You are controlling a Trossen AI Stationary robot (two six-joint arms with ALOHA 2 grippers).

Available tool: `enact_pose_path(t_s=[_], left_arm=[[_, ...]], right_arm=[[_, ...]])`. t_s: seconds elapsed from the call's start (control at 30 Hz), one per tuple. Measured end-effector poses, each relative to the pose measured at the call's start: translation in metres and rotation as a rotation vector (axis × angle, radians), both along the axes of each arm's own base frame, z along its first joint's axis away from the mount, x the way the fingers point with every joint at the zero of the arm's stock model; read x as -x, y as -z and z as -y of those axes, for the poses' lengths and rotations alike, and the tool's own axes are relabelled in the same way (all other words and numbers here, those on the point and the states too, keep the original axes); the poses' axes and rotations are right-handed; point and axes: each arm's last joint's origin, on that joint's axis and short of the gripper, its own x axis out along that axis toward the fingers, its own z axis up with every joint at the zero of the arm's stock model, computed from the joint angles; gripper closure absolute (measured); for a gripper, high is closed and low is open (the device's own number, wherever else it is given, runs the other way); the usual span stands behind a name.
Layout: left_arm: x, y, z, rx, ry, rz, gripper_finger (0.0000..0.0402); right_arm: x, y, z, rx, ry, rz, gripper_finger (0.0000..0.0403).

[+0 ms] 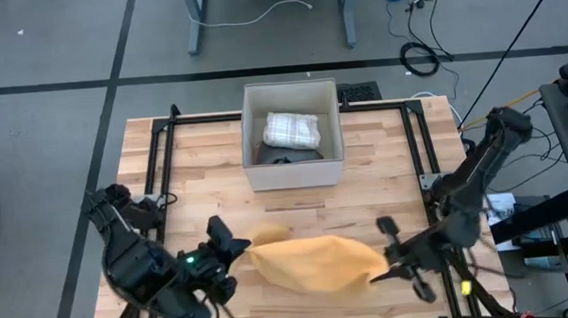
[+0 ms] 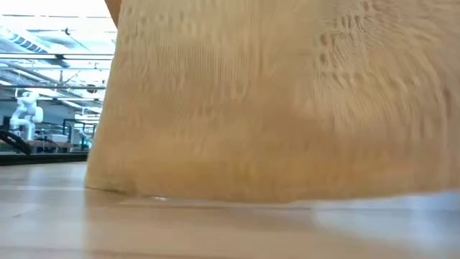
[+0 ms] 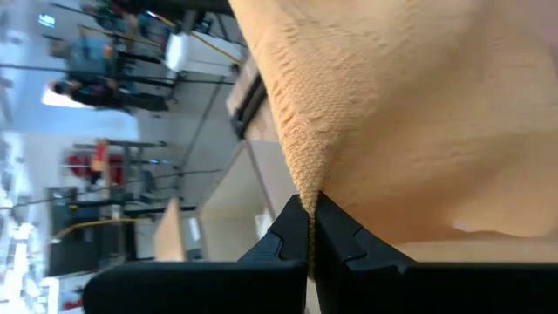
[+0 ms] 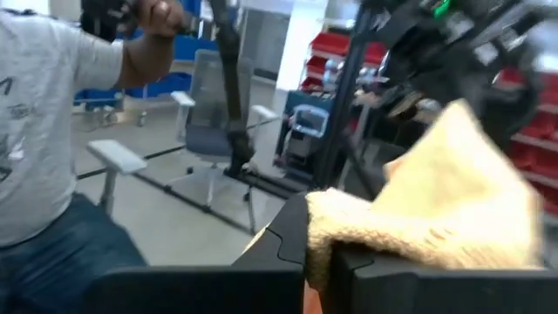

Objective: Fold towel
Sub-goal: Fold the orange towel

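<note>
High view, mustard waffle-textured towel [image 1: 317,265] bunched and lifted, left jaws and right jaws each clamping a corner

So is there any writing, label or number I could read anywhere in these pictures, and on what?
None can be read.
The person's grey shirt bears a dark mark, too blurred to read.
The yellow towel, the white box and the wooden table show no lettering.
</note>
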Motion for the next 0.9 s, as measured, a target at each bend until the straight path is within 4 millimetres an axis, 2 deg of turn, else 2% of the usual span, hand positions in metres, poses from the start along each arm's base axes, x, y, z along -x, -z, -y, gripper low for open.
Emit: enact_pose_path(t_s=[0.23,0.37,0.5,0.67,0.77,0.9], left_arm=[[0.016,-0.002,0.018,-0.011,0.053,0.049,0.0401],[0.026,-0.004,0.030,-0.002,0.091,0.089,0.0401],[0.035,-0.011,0.033,-0.096,0.064,0.193,0.0401],[0.033,-0.022,0.024,-0.219,0.002,0.276,0.0401],[0.021,-0.023,0.012,-0.250,-0.039,0.253,0.0401],[0.000,-0.020,-0.015,-0.287,-0.099,0.157,0.0401]], right_arm=[[0.027,-0.023,0.012,0.027,-0.034,0.106,0.0403],[0.031,-0.024,0.011,0.052,-0.049,0.117,0.0403],[0.032,-0.022,0.014,0.077,0.014,0.093,0.0403],[0.034,-0.025,0.024,0.098,0.182,0.084,0.0403],[0.036,-0.029,0.031,0.130,0.280,0.097,0.0403],[0.041,-0.036,0.045,0.156,0.402,0.109,0.0403]])
